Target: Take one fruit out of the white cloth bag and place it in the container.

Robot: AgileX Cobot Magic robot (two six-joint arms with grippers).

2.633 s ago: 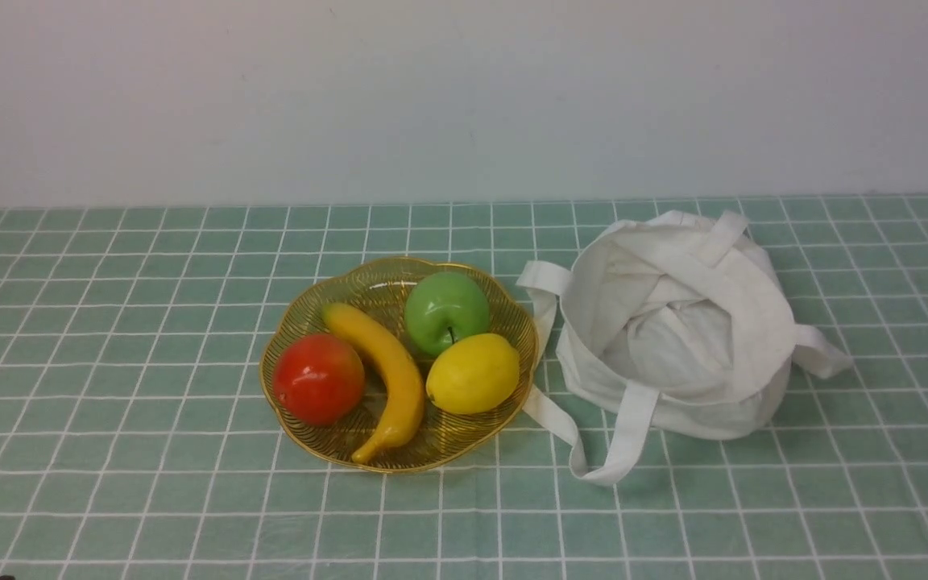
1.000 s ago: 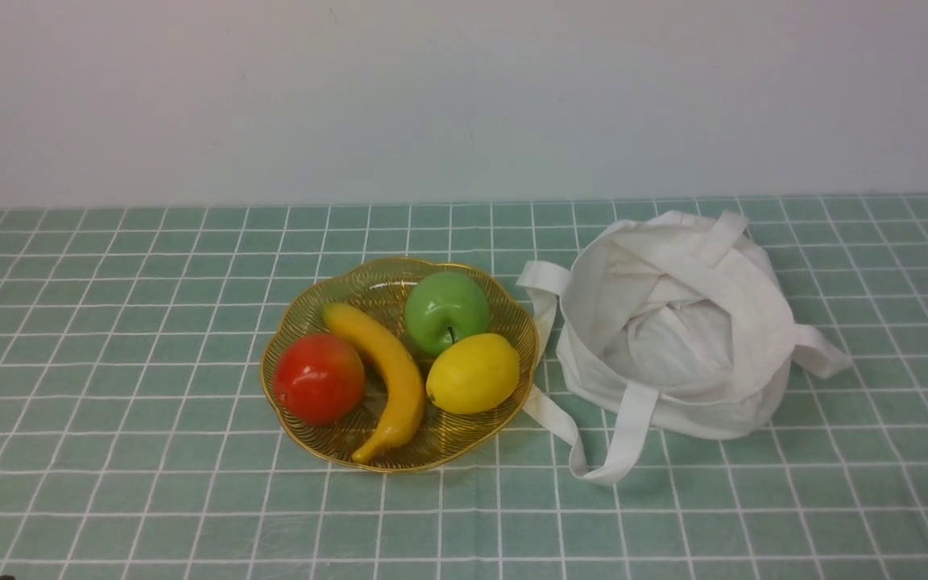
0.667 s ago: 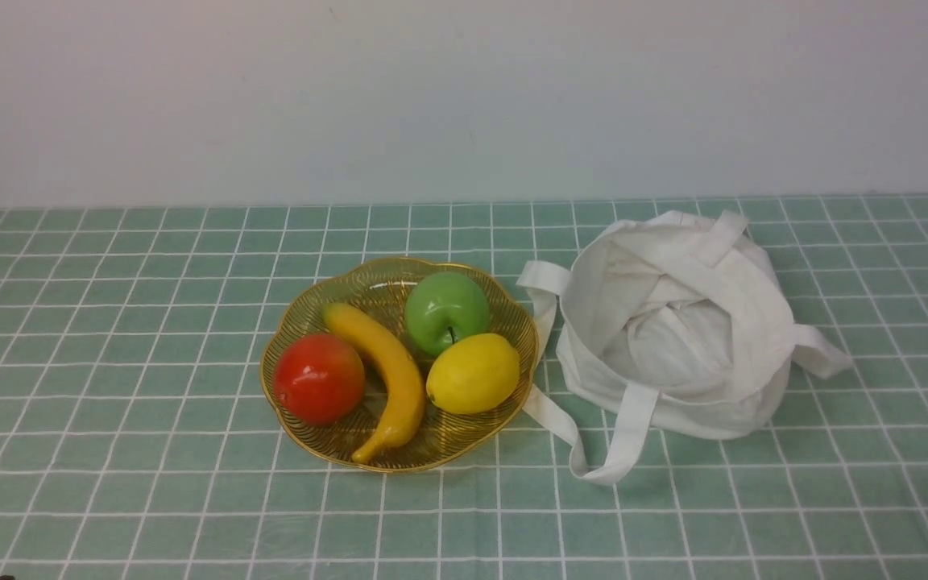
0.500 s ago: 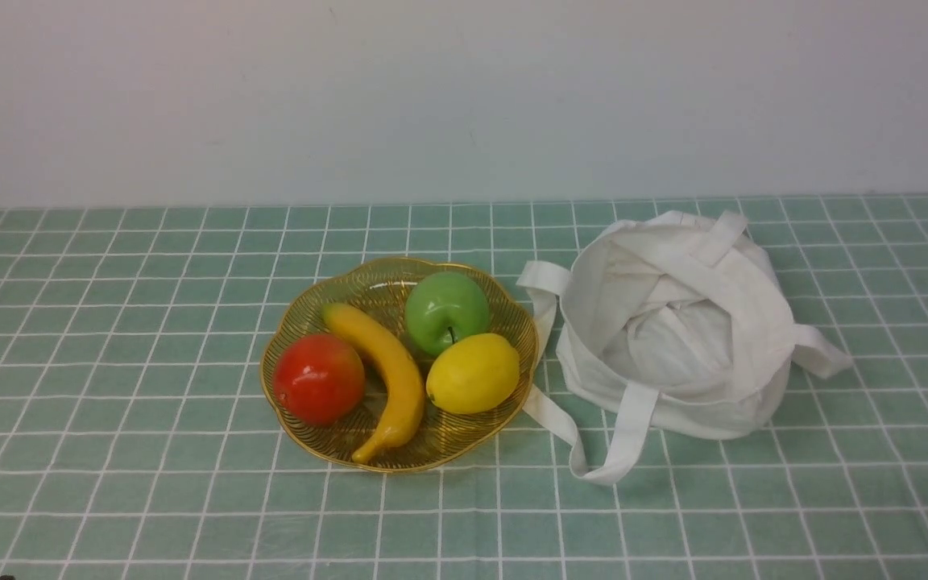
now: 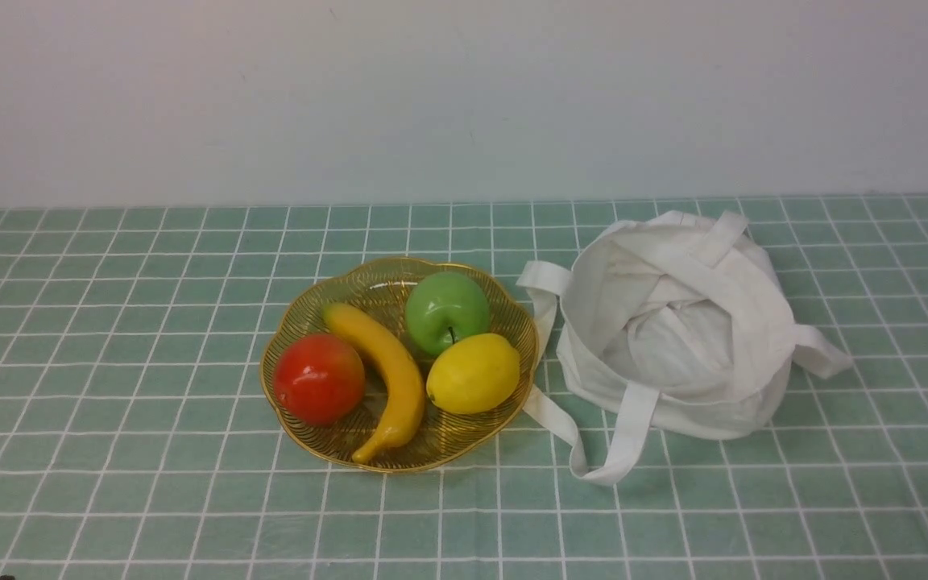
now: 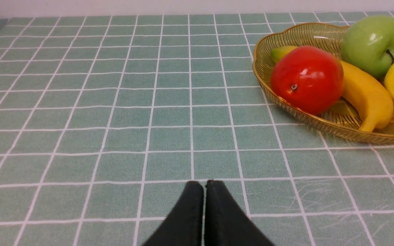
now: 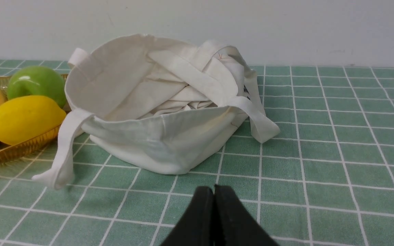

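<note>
The green apple [image 5: 446, 312] [image 6: 375, 44] [image 7: 36, 85] lies in the amber bowl [image 5: 303, 306] [image 6: 268, 37] [image 7: 19, 150], at its far side. To the right of the bowl sits the white cloth bag [image 5: 673, 322] [image 7: 162, 112], slumped and open, showing only folded fabric inside. My left gripper [image 6: 204, 184] is shut and empty, low over the cloth, well short of the bowl. My right gripper [image 7: 213, 189] is shut and empty, just in front of the bag. Neither gripper appears in the front view.
In the bowl with the apple lie a red round fruit [image 5: 318, 379], a banana [image 5: 387, 379] and a yellow lemon [image 5: 473, 373]. Bag straps [image 5: 585, 435] trail over the green checked tablecloth [image 5: 109, 362] toward the bowl. A white wall stands behind.
A dark sliver at the right edge of the front view 2.6 s ago is gone. Fruit, bowl and bag have not moved.
</note>
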